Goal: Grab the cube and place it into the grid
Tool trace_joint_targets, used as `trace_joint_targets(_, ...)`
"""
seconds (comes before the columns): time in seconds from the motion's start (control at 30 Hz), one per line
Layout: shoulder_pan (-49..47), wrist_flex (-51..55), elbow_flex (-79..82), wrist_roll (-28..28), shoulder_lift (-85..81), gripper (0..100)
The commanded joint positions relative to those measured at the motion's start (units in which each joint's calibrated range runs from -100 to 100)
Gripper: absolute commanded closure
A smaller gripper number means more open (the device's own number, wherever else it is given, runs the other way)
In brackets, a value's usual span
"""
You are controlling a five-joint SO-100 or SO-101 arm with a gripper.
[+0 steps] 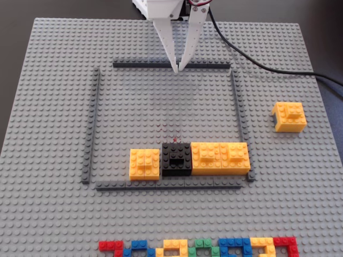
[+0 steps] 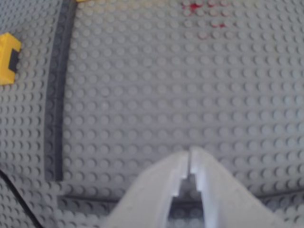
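White two-finger gripper [image 1: 177, 68]: fingertips together, empty, upper centre of fixed view. Square yellow-orange Lego cube [image 1: 290, 116]: right, outside dark grey strip grid [image 1: 236, 101].

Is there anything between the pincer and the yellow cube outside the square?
Yes. In the fixed view, the grid's right dark strip lies between the pincer and the cube. Otherwise it's just bare baseplate.

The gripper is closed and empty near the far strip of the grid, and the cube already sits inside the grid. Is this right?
Not quite. The fixed view shows the cube outside the grid, to its right on the baseplate. The rest holds: the gripper is closed and empty at the far strip.
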Motion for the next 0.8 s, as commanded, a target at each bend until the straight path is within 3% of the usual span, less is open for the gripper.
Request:
trace_joint_targets(0.0,-0.71,-2.32,-2.83,0.29,2.87,100)
trace_joint_targets(0.4,-5.35,-4.47,-23.31,-1.37,25.82,100)
trace_joint_targets(0.77,-12.64,7.74,-56.84,-7.33,47.92,100)
